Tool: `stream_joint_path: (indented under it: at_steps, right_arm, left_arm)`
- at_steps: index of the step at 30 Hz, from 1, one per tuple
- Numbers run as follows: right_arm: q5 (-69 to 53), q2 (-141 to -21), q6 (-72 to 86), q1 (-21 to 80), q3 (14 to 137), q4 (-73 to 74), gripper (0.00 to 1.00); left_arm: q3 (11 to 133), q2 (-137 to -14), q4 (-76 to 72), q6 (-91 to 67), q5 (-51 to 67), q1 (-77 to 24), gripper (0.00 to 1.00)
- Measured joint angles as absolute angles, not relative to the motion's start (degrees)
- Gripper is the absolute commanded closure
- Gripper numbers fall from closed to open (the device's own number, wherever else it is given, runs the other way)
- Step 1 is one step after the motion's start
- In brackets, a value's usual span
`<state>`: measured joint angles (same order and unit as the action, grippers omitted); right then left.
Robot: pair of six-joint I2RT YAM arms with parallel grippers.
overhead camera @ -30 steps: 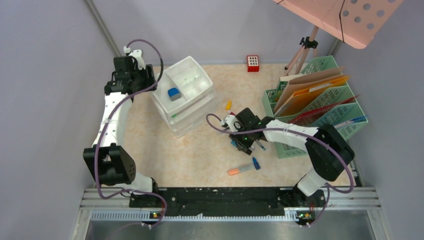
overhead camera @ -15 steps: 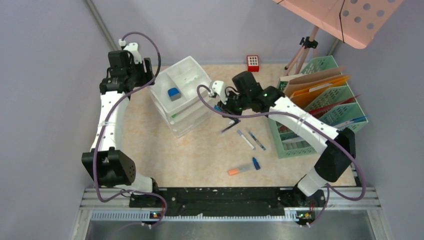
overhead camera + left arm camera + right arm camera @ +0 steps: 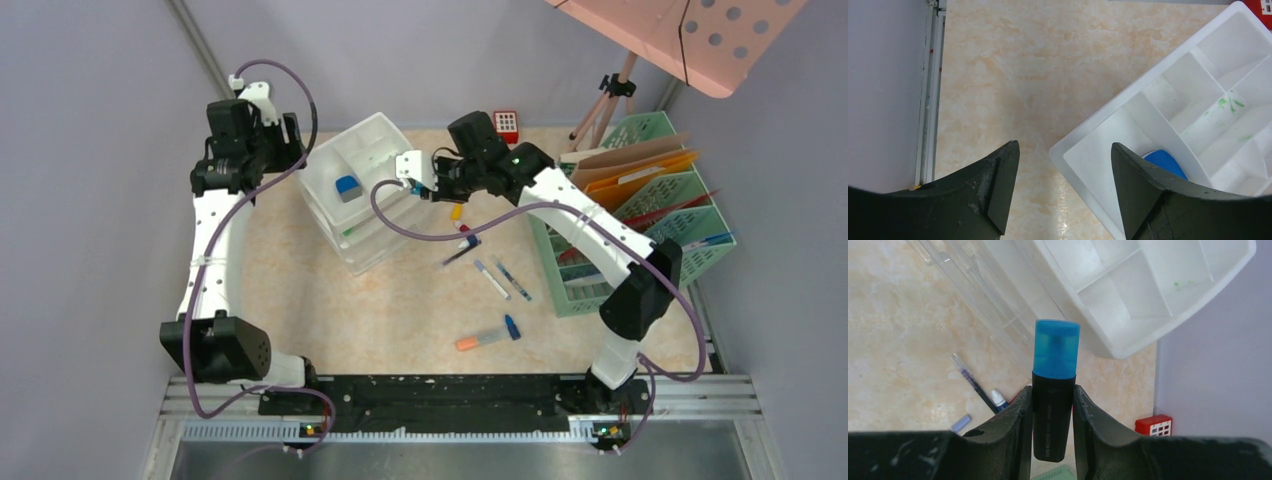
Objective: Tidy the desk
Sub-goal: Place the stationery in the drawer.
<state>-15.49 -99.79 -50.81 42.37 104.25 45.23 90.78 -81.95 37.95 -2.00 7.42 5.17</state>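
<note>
Beige desk (image 3: 380,310) bears three pens (image 3: 490,278); right jaws grip one highlighter (image 3: 1054,385).

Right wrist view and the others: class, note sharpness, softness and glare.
Right wrist: the blue-capped marker is crisp, the pens behind softer. Left wrist: a glossy sheen on the desk beside the white tray. Top external: even light, faint shadows.

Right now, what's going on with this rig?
The arms are tidying the desk. The right hand grips a blue-capped marker by its black body, held up beside the white compartment tray. The left hand hangs open and empty above that tray's corner, where a small blue object sits in one compartment. Several pens and an orange-and-blue item lie loose on the desk.
</note>
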Motion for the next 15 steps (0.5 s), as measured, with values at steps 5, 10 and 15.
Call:
stream_joint_path:
  at_steps: [5,10,15]
  right_arm:
    - [-17.02,-101.69,-58.26,42.37,105.16,45.54,0.95]
    - [-19.73,-101.75,-64.62,42.39,106.02,45.82,0.96]
    - [-21.26,-101.78,-69.52,43.2,106.26,45.89,0.95]
  left_arm:
    - [90.78,-81.36,38.22,-1.93,7.18,5.17,0.27]
    - [90.78,-81.14,38.24,-1.54,6.66,5.21,0.27]
    - [90.78,-81.12,38.24,-1.52,6.37,5.21,0.27]
